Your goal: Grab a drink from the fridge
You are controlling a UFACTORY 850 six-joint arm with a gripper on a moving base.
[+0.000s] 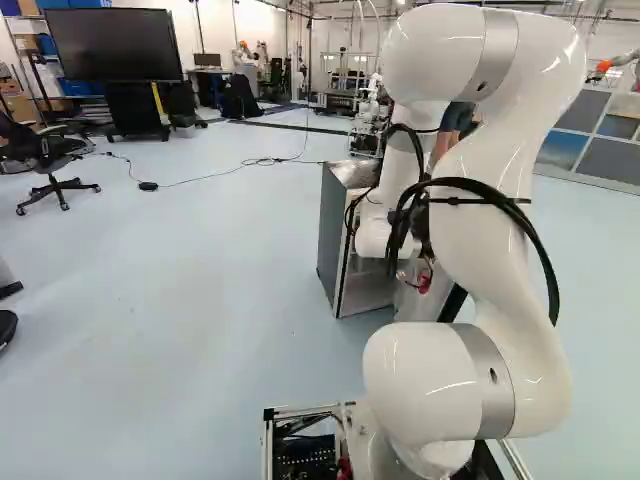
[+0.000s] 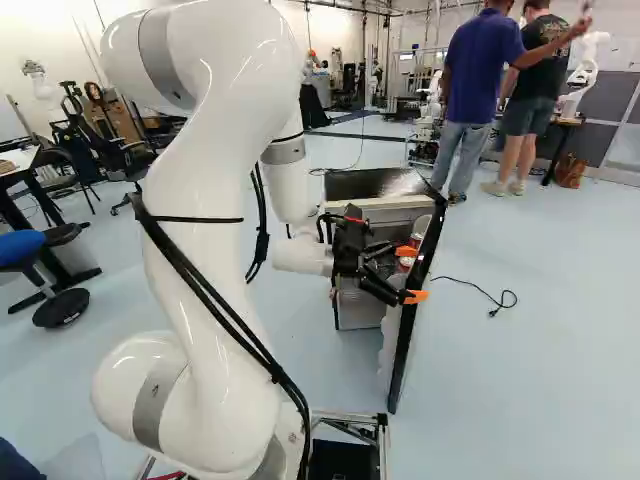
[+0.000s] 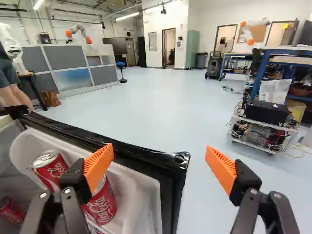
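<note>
In the right base view my gripper (image 2: 410, 274) is at the fridge door (image 2: 409, 330), which stands ajar from the small fridge (image 2: 375, 184). The wrist view shows the gripper (image 3: 160, 167) wide open, the black-rimmed edge of the door (image 3: 141, 155) between its two orange pads without both touching it. One finger is over the inner side of the door, by the white door shelf (image 3: 139, 195); the other is beyond the outer side. A red can (image 3: 50, 171) stands in that shelf, and another red can (image 3: 103, 204) is partly hidden behind the finger. A further can (image 3: 9, 210) shows lower inside.
Two people stand beyond the fridge in the right base view. A cable (image 2: 480, 289) lies on the floor past the door. The wrist view shows a wheeled cart (image 3: 263, 124), a low partition (image 3: 73, 70) and another robot (image 3: 79, 31) farther off.
</note>
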